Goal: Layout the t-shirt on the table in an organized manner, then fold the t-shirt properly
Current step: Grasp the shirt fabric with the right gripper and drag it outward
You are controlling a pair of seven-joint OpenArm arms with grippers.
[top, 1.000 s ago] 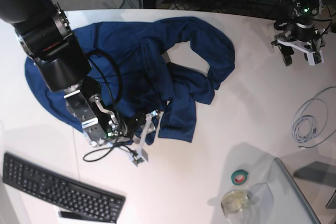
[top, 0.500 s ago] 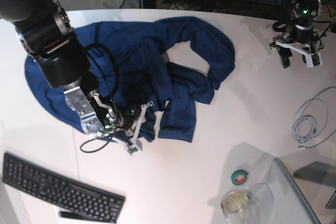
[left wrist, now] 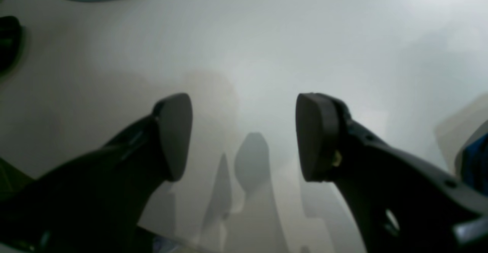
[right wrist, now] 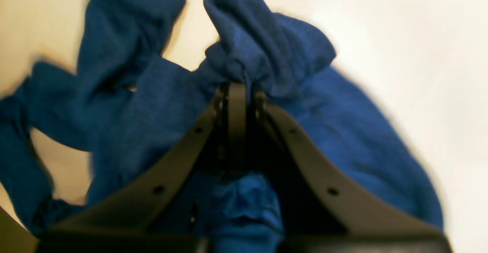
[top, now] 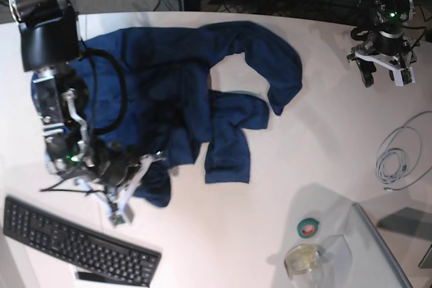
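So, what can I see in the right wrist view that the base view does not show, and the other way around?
Only the right wrist view shows the right gripper shut on a bunched fold of the t-shirt. Only the base view shows the left gripper, keyboard, cable, tape roll and the whole crumpled shirt. Both show the blue shirt on the white table.

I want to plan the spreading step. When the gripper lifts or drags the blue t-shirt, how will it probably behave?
Probably floppy: the t-shirt lies crumpled in soft folds on the table. It likely bunches rather than slides flat; cloth gathers at the shut right gripper. It seems light, though its loose parts may trail.
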